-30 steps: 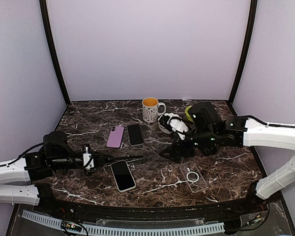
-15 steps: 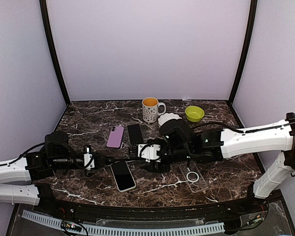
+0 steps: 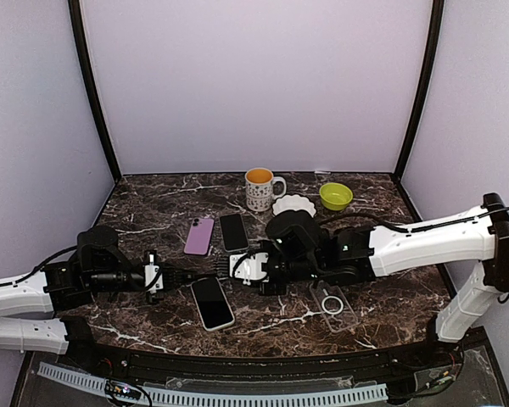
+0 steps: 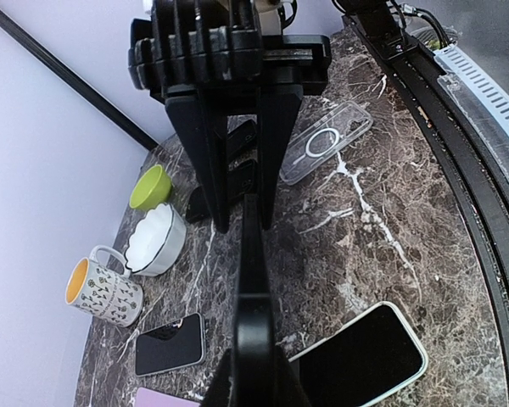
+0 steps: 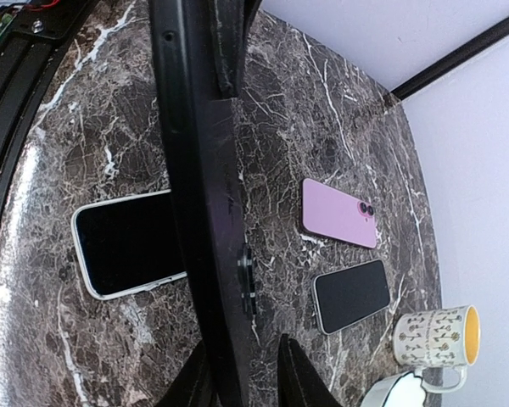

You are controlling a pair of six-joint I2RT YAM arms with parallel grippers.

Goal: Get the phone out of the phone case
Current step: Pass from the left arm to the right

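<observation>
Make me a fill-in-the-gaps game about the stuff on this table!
The bowl farthest to the right is ____.
The face-down phone is ____.
The clear case lies on the robot's ____ side.
Missing words: green, pink, right.

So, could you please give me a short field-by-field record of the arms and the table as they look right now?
left gripper: shut on one end of the dark phone, held edge-on
right gripper: one finger on either side of the phone's other end; grip unclear
clear case: empty, lying flat by the right arm
loose phones: white-edged phone face up; pink phone face down; black phone face up
back row: mug, white dish, green bowl
</observation>
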